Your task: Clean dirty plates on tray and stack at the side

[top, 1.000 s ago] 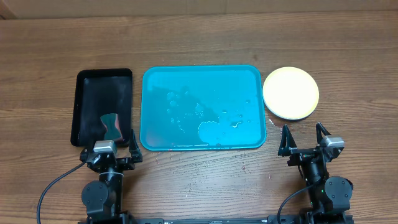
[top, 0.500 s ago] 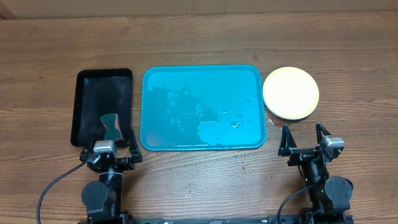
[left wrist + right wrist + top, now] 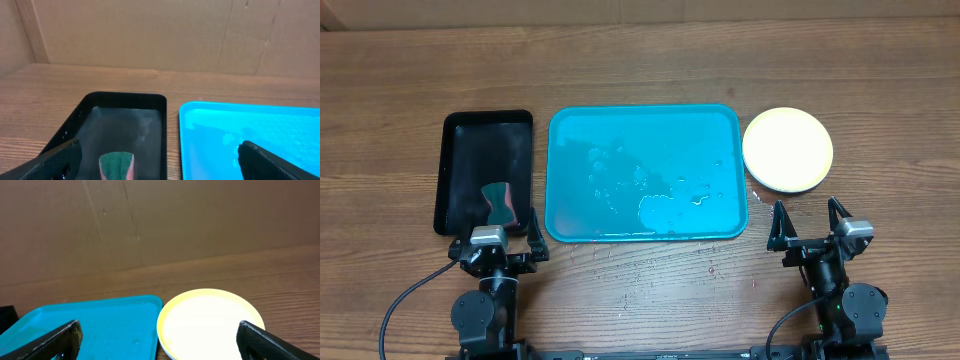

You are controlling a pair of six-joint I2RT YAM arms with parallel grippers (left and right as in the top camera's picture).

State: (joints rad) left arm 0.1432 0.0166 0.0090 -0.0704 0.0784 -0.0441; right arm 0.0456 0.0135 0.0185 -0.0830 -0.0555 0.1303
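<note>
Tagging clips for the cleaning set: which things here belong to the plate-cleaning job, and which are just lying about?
Belongs to the job:
plate stack, yellow-green on top, beside the tray
turquoise tray, wet, no plates on it
sponge, likely the cleaning tool

Just lying about:
black tray, holding the sponge
water drops on the table

Two trays (image 3: 620, 130) (image 3: 485, 140), one sponge (image 3: 500, 203), one plate stack (image 3: 787, 150)

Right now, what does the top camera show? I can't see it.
A wet, empty blue tray lies in the middle, with stacked plates, yellow on top, to its right. A black tray holding a sponge is on its left. The left end effector and right end effector are open at the near edge.
</note>
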